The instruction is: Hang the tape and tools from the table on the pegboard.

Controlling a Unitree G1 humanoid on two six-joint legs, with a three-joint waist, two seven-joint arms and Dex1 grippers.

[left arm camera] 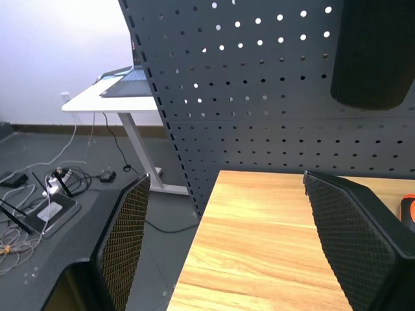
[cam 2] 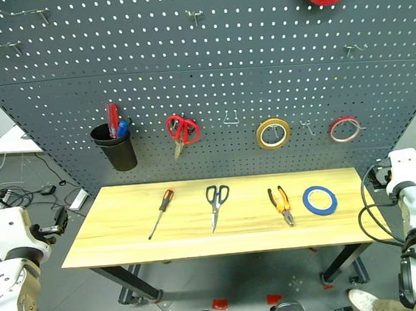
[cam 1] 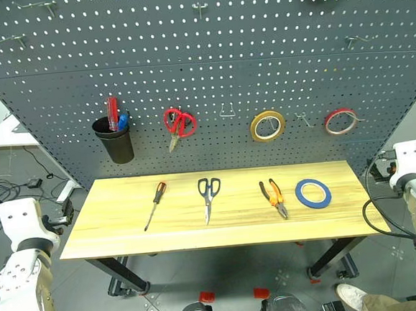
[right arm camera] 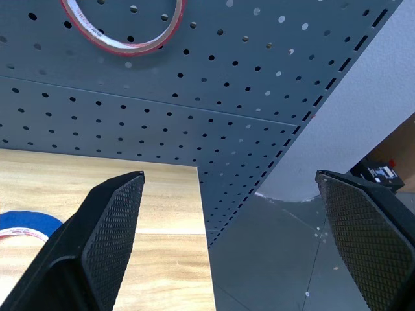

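Two spread, mesh-textured grippers (left arm camera: pixel 224 246) (right arm camera: pixel 237 240) — flat blue tape (cam 1: pixel 312 192) ring on pale wooden table (cam 1: pixel 128 234).

Four items lie in a row across the light wooden table (cam 1: pixel 113 228) in the frame's middle: a red-and-black screwdriver (cam 1: pixel 155 205) at left, dark-handled scissors (cam 1: pixel 209 193), orange-and-black pliers (cam 1: pixel 273 197), then the flat blue tape ring (cam 1: pixel 313 193) at right. The dark grey pegboard (cam 1: pixel 215 68) fills the upper frame.
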